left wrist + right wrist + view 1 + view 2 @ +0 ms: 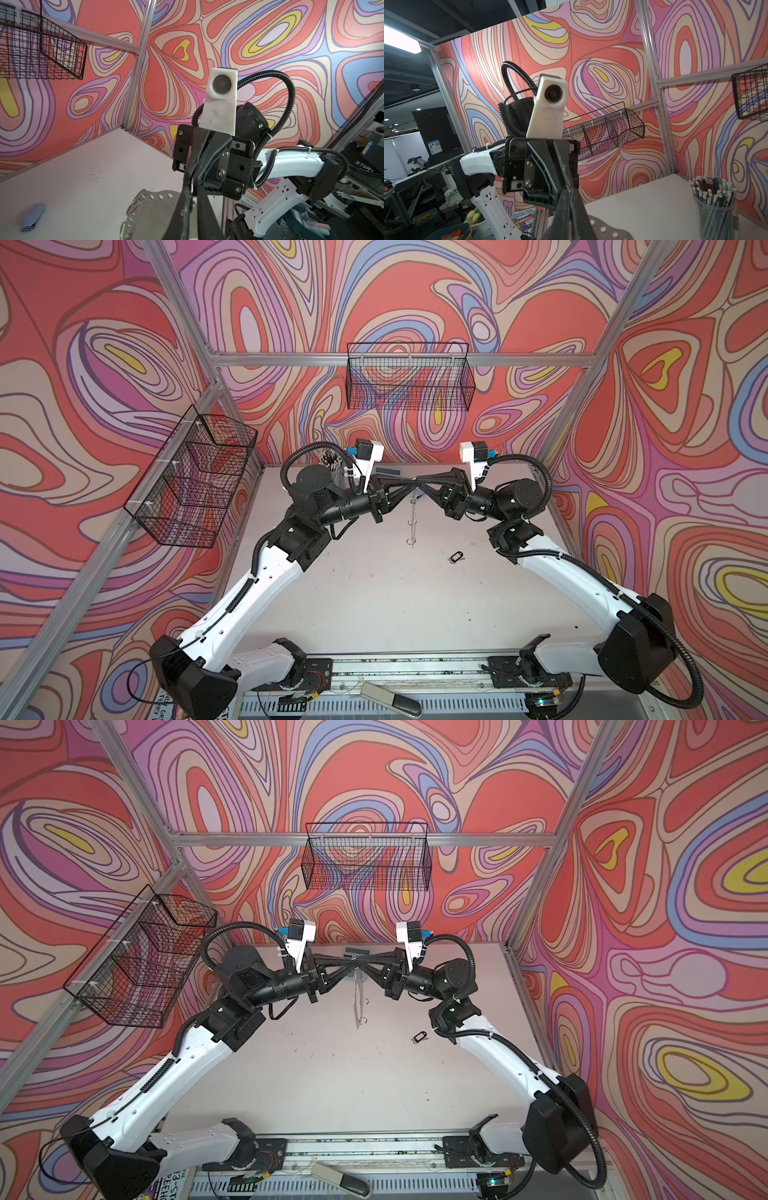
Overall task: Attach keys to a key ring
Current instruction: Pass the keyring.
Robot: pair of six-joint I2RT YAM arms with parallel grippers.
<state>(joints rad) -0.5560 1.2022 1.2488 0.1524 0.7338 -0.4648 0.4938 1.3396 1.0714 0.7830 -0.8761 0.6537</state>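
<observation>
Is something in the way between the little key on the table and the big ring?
Nothing visible. The keys lie alone on the table; only bare tabletop and air separate them from the hanging key ring.

Key ring (158, 206) greyish, perhaps (dotted rim).

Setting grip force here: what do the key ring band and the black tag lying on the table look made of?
The key ring: a thin flat sheet, dull greyish, with punched holes, probably plastic or leather. Its wire loops glint like metal. The tag: black, likely plastic, but too small to be sure.
</observation>
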